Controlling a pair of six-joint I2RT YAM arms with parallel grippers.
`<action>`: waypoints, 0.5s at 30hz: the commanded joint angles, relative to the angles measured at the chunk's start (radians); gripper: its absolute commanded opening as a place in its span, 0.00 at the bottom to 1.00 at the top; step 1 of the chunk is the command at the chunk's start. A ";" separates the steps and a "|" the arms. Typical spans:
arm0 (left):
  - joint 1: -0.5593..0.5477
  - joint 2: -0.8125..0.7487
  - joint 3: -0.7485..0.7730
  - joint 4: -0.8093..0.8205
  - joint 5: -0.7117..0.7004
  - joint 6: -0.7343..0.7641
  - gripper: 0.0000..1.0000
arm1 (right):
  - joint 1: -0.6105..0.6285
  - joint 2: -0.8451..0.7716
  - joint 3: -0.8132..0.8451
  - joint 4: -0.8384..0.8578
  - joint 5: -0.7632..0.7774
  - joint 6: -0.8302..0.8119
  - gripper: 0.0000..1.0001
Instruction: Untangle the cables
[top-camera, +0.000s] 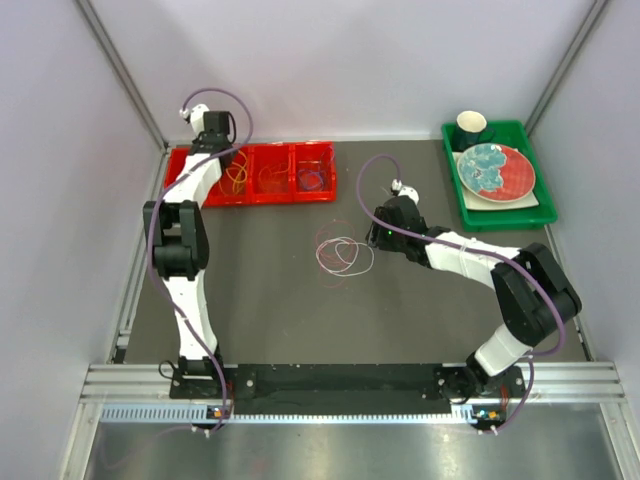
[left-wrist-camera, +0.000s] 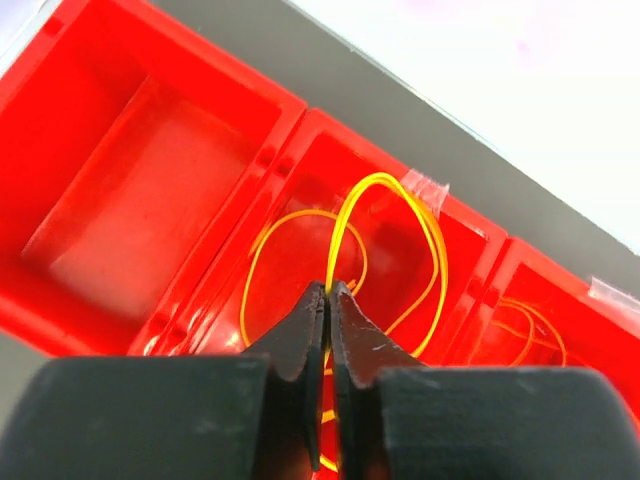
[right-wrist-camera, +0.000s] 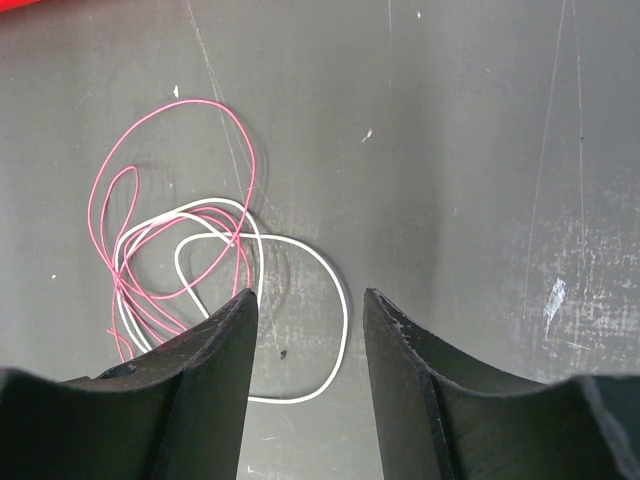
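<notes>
On the left we see a red tray (top-camera: 275, 201) with boxes side by side at the back of the dark table (top-camera: 260, 310). The left gripper (left-wrist-camera: 328, 290) hangs over the second box, and its two fingers are squeezed together on the yellow cable (left-wrist-camera: 383, 177), which loops down into that box. The box to the left of it has nothing in it. The next box holds an orange cable (left-wrist-camera: 530, 315), and the last box holds a purple cable (top-camera: 315, 178). Small bits of clear tape (left-wrist-camera: 425, 185) stick to the tray's far rim. In the middle of the table, a pink-red cable (right-wrist-camera: 215, 110) and a white cable (right-wrist-camera: 330, 290) lie twisted together. The right gripper (right-wrist-camera: 310, 296) hangs just beside them with its fingers apart, and it holds nothing. On the far right, a green tray (top-camera: 545, 215) holds a dark cup (top-camera: 472, 125) and a red and blue plate (top-camera: 495, 170).
</notes>
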 joint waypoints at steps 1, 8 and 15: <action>0.005 0.042 0.104 -0.032 -0.011 0.028 0.35 | 0.009 0.009 0.050 0.015 0.003 -0.005 0.46; 0.003 -0.027 0.101 -0.078 0.046 0.019 0.72 | 0.008 0.012 0.053 0.015 0.003 -0.003 0.46; -0.020 -0.177 0.002 -0.070 0.061 0.050 0.72 | 0.008 0.013 0.055 0.015 0.004 -0.005 0.46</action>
